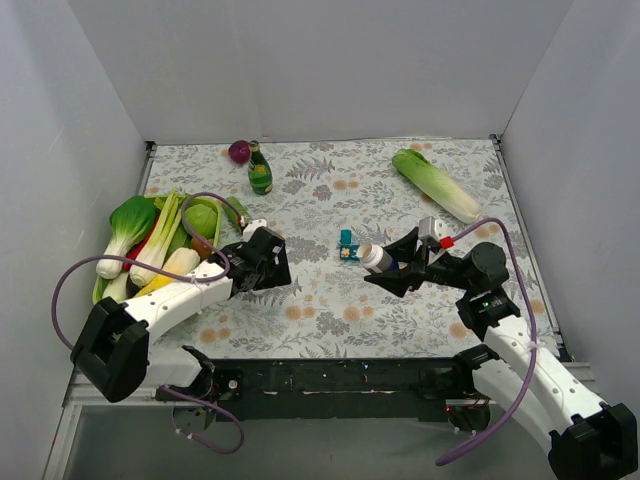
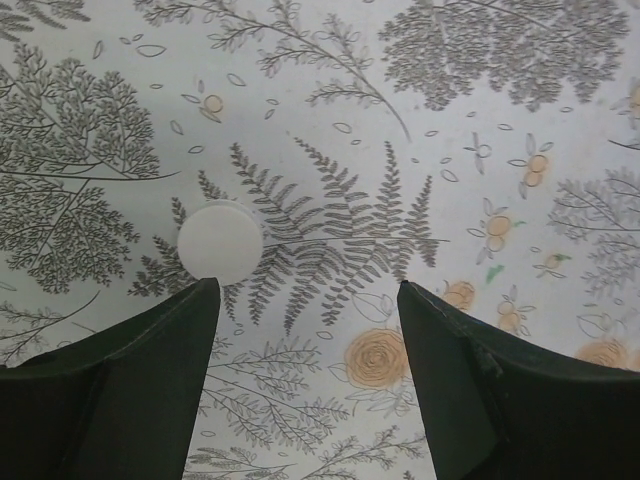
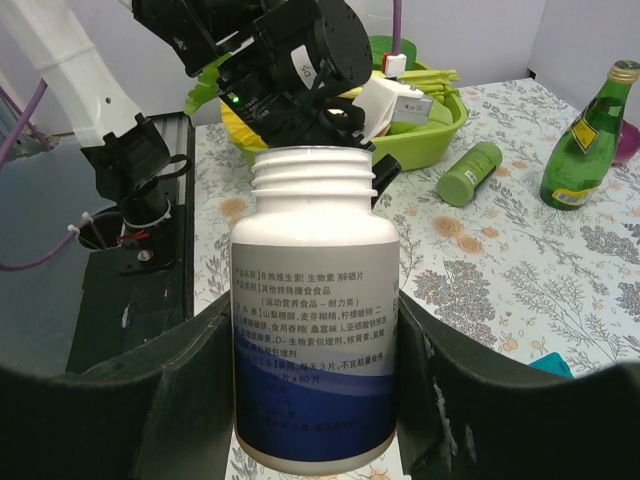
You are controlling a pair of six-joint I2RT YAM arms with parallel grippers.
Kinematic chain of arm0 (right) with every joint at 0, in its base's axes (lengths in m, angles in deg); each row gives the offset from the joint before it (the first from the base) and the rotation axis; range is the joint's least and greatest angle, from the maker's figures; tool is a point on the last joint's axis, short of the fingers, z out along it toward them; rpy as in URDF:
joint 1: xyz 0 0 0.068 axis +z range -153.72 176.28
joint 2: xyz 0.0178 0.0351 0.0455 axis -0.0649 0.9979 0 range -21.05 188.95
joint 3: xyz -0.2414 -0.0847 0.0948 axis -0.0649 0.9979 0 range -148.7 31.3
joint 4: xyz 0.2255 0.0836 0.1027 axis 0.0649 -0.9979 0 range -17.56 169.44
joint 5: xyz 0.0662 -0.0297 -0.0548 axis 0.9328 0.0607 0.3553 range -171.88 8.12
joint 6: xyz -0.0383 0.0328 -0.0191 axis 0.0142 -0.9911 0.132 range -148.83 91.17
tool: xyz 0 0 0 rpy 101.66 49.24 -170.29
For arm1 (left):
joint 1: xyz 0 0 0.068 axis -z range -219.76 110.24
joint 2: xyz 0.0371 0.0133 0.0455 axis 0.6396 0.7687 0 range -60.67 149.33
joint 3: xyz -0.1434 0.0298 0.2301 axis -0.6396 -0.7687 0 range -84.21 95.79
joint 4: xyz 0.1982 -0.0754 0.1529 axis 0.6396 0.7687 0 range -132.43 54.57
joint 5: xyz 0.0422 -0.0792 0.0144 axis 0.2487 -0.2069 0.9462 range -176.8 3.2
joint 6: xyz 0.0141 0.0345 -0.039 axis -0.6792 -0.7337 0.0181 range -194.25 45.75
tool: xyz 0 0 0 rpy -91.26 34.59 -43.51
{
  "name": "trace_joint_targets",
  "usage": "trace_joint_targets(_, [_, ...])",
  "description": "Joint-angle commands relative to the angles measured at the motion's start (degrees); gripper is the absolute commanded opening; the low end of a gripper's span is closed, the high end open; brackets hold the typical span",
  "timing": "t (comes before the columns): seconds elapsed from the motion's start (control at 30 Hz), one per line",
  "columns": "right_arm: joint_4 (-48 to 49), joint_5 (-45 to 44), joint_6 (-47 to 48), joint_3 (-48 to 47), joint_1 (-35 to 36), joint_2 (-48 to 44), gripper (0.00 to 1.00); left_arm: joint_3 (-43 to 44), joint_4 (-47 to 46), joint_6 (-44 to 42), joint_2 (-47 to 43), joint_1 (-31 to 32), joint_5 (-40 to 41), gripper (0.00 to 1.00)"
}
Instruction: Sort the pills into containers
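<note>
The right arm's fingers (image 3: 490, 400) clamp an uncapped pill bottle (image 3: 315, 330), tipped just beside the teal pill box (image 1: 347, 244), apparently for pouring; the left fingers (image 2: 130, 400) gape wide over a white cap (image 2: 220, 242) (left of the box).

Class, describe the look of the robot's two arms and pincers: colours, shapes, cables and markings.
Both the left arm and right arm have white links with black joints. A purple cable loops along each. The left pincer and right pincer have dark wedge-shaped fingers. A red tag marks the right wrist.
</note>
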Motion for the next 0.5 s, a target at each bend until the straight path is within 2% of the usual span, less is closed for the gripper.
trace_joint_targets(0.0, [1.99, -0.94, 0.88, 1.10, -0.01, -0.76, 0.06, 1.43, 4.13, 1.76, 1.86, -0.71, 7.03, 0.71])
trace_joint_targets(0.4, [0.94, -1.03, 1.14, 1.63, -0.54, -0.76, 0.06, 1.61, 1.76, 2.47, 9.69, -3.96, 5.46, 0.67])
trace_joint_targets(0.47, [0.68, -0.95, 1.23, 1.72, -0.72, -0.76, 0.06, 1.70, 1.59, 2.47, 10.48, -4.14, 5.11, 0.62])
